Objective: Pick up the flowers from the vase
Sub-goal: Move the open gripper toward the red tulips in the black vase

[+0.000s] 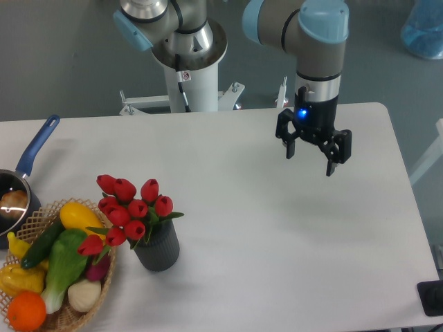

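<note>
Standing in the vase on the desk: flowers, red, leaning left. Gripper is hovering well apart, jaws spread, empty. No legible writing.

White table, grey floor

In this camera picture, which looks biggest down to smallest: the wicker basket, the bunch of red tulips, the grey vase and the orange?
1. The wicker basket, though the picture's edge cuts part of it off.
2. The flowers.
3. The vase, partly hidden by leaves.
4. The orange.

All sit close together, so nearness hardly skews this.
</note>
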`<state>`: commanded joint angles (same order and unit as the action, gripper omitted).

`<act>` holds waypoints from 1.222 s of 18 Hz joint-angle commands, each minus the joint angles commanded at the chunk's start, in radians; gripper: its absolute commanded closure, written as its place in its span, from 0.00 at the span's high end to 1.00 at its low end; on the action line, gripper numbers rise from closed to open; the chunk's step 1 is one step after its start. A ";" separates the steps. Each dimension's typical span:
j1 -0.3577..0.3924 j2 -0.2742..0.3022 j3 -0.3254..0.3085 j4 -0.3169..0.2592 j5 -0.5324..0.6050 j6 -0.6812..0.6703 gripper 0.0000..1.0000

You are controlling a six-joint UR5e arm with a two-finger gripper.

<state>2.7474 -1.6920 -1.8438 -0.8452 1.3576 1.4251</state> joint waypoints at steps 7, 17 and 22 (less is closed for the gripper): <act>-0.008 -0.001 -0.029 0.002 -0.056 -0.003 1.00; -0.044 0.003 -0.110 0.005 -0.305 -0.046 1.00; -0.074 -0.005 -0.118 0.005 -0.521 -0.122 1.00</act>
<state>2.6737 -1.6966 -1.9620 -0.8406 0.8368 1.3026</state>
